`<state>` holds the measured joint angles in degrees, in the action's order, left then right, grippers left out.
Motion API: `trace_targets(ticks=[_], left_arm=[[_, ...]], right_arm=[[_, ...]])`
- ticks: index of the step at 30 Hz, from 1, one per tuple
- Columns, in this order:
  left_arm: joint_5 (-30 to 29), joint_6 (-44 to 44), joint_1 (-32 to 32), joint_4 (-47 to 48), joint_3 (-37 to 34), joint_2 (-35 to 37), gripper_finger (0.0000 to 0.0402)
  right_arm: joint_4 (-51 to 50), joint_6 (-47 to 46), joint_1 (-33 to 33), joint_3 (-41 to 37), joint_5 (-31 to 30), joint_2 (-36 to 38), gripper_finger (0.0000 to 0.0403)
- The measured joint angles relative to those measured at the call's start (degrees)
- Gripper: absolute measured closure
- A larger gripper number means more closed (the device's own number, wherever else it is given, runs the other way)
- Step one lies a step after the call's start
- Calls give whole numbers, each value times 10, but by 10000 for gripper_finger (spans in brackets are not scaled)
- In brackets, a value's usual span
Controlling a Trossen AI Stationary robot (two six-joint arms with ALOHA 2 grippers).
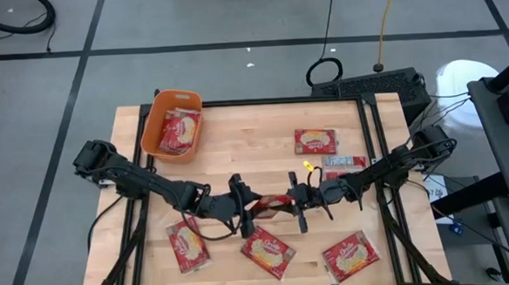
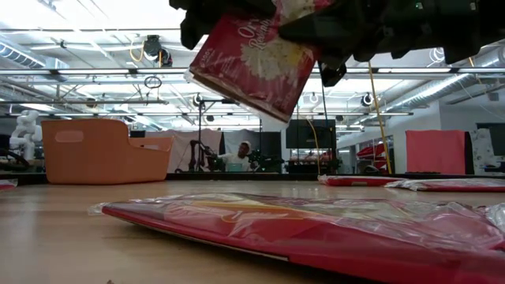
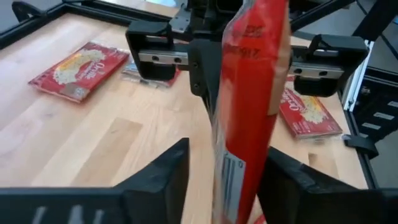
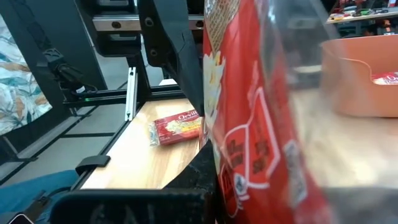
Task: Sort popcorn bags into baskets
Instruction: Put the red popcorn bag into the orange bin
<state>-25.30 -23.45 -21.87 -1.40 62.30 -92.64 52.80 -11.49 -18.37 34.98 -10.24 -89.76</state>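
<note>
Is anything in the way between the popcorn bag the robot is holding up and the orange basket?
Nothing visible. The held popcorn bag hangs in the air between the left gripper and right gripper. The orange basket sits at the table's far left corner, with only bare wood between them.

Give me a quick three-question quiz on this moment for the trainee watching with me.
1. True or false: the orange plastic tub is empty.
2. The lifted red popcorn packet is: A) flat on the wooden table; B) in the air where the left gripper and the right gripper meet; C) in the tub.
3. Which gripper's jaws are shut on that packet?

Key: 1 false, red packets lie in it. 2 B. 3 the right gripper.
</note>
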Motion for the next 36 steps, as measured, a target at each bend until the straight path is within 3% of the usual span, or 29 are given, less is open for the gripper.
trace_targets(ticks=[10,15,21,27,36], left_arm=[[1,4,-1,-1,0,0,370],[-2,7,-1,-2,0,0,371],[-2,22,-1,1,0,3,354],[0,35,4,15,0,16,372],[-1,39,9,87,0,82,358]], right_arm=[[0,1,0,0,-2,0,389],[0,-23,-1,-1,-38,0,360],[9,-28,1,-20,-62,5,277],[27,-27,3,-26,-79,5,202],[25,-28,2,-26,-77,13,155]])
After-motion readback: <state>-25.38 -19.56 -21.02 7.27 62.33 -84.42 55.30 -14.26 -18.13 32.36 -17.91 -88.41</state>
